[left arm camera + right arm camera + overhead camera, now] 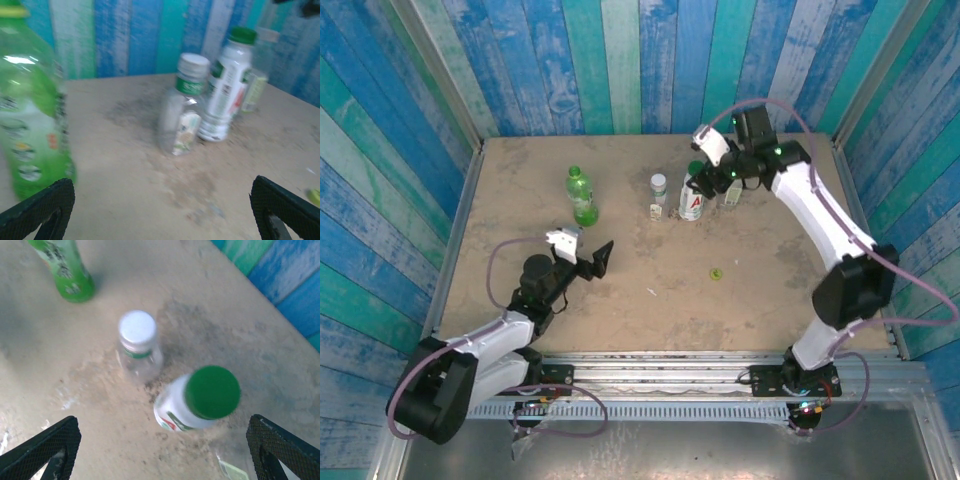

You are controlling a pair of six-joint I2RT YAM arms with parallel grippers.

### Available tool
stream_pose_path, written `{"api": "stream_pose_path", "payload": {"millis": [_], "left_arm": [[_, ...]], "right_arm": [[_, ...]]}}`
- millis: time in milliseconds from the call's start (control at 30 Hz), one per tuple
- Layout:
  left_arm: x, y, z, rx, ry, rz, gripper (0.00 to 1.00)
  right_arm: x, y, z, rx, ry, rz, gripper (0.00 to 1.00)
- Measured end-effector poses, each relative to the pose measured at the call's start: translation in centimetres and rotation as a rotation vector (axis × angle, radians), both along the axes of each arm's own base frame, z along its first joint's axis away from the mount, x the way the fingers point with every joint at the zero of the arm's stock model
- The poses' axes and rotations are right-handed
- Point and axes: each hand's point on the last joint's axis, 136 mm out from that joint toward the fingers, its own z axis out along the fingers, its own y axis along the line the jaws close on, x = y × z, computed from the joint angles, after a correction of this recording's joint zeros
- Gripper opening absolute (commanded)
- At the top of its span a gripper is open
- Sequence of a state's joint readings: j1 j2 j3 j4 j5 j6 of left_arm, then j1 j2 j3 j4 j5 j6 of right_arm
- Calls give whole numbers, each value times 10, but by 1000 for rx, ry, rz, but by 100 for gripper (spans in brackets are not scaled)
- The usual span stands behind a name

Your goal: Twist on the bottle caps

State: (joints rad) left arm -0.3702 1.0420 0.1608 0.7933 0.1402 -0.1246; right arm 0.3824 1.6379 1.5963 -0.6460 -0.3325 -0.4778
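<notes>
1. Tabletop point(520, 300): beige and scuffed, with blue-green plank walls around it.
2. Left gripper point(161, 187): low over the near left of the tabletop, jaws wide apart, holding nothing. It faces the row of bottles.
3. Right gripper point(161, 430): above the far right group of bottles, jaws spread wide, touching nothing.
4. Green bottle point(581, 197): upright at far centre-left, well apart from the others. Whether it is capped cannot be told.
5. White bottle point(172, 412): red-and-green label, upright, directly under the right gripper.
6. Tall clear bottle point(255, 87): upright just behind and right of the white bottle. It is blurred, with a pale cap point(268, 34) on top.
7. Short clear bottle point(184, 117): upright just left of the white bottle.
8. Dark green cap point(212, 392): seated on the white bottle.
9. White cap point(136, 327): seated on the short clear bottle.
10. Yellow-green cap point(716, 272): loose on the bare tabletop, nearer than the bottles.
</notes>
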Motion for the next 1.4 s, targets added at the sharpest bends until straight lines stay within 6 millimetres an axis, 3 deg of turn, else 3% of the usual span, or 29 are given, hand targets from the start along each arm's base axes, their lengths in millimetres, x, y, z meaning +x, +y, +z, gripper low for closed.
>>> {"api": "stream_pose_path", "payload": {"millis": [233,333,467,767,1067,1200,1400], "left_arm": [[51,31,39,13,-51,175,94],[67,47,51,13,-62,235,94],[89,61,54,36,-50,265,94],[121,61,36,101,36,179,94],[142,50,21,155,119,108,94],[146,49,8,171,168,98,99],[156,43,-7,202,209,57,80]], "right_arm": [[-68,42,12,112,-92,124,89],[-86,53,9,131,-94,151,89],[-104,63,-1,136,-76,170,89],[-117,69,-20,124,-28,167,89],[-120,75,-22,128,-18,172,89],[-120,76,-24,125,-12,171,88],[-121,76,-25,123,-11,173,88]]}}
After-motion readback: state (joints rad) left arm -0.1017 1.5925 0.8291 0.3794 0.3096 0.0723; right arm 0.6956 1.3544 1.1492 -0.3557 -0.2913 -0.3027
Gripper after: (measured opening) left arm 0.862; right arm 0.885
